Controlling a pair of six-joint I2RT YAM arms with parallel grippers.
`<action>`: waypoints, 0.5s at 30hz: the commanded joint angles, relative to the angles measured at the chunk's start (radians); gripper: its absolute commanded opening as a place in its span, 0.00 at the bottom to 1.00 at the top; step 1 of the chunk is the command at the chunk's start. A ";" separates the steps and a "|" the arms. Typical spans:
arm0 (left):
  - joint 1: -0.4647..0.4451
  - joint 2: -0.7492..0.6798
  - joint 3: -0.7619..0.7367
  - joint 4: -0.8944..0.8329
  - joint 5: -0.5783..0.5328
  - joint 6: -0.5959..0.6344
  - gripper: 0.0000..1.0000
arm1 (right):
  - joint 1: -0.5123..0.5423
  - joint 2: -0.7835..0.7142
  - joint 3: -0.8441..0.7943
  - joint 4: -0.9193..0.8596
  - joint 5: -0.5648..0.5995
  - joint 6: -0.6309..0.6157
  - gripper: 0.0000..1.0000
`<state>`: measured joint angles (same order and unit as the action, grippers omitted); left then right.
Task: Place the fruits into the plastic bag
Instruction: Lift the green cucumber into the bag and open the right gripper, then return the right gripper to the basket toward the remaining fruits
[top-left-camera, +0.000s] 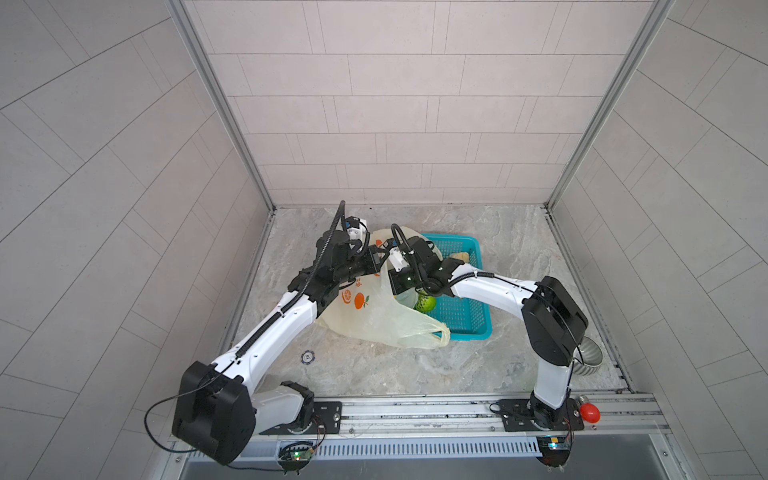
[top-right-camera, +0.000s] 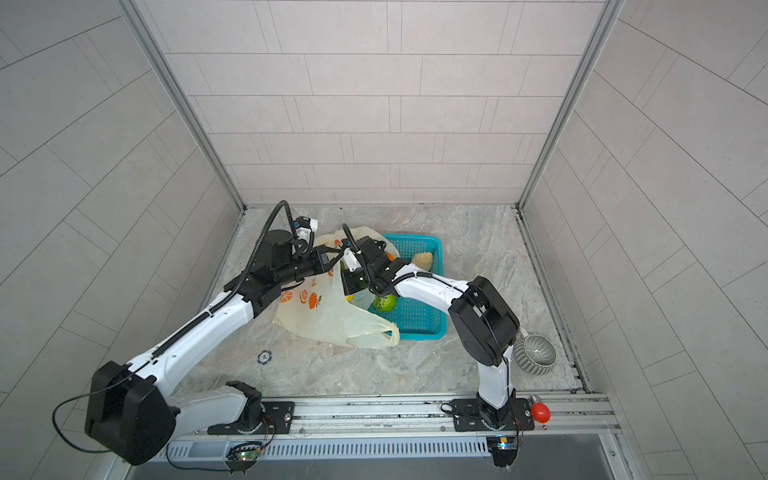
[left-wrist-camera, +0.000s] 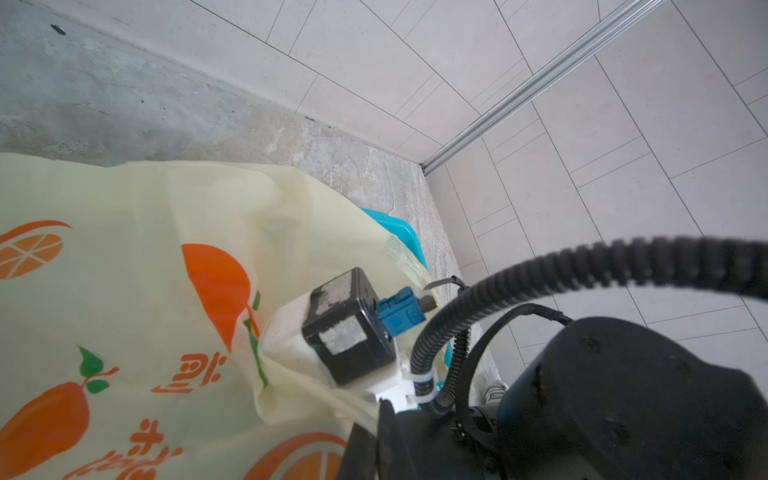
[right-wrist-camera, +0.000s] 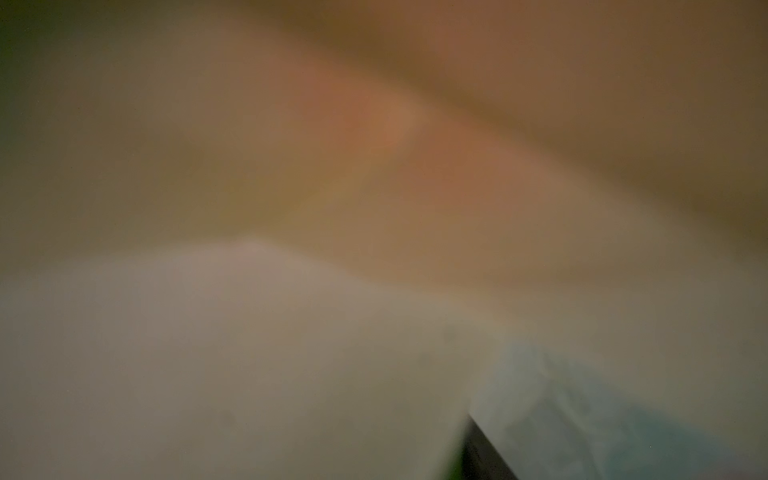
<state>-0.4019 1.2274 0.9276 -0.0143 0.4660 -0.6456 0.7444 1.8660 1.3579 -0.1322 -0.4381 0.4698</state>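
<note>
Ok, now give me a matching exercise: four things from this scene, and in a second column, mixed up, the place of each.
Things: A plastic bag; B beige fruit; C red knob; D ribbed bowl.
Places: 1 on the front rail; 2 in the teal basket; 3 on the table, right of the basket; 4 draped partly over the basket's left side.
Pairs: A-4; B-2; C-1; D-3.

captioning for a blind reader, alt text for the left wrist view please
A thin pale-yellow plastic bag printed with orange fruits fills much of the view, lying against a black box-shaped camera. A teal plastic basket rim shows behind the bag, then grey stone tabletop and tiled walls.
</note>
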 joint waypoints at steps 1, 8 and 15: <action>-0.007 -0.007 0.033 0.008 -0.005 0.022 0.00 | -0.003 -0.019 -0.014 -0.016 0.029 0.004 0.66; -0.006 -0.017 0.034 0.011 -0.018 0.024 0.00 | -0.034 -0.086 -0.083 -0.017 0.091 0.005 0.78; 0.006 -0.041 0.029 -0.014 -0.004 0.038 0.00 | -0.101 -0.214 -0.169 -0.018 0.192 -0.005 0.78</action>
<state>-0.4015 1.2205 0.9298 -0.0151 0.4591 -0.6289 0.6651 1.7149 1.2114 -0.1238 -0.3222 0.4736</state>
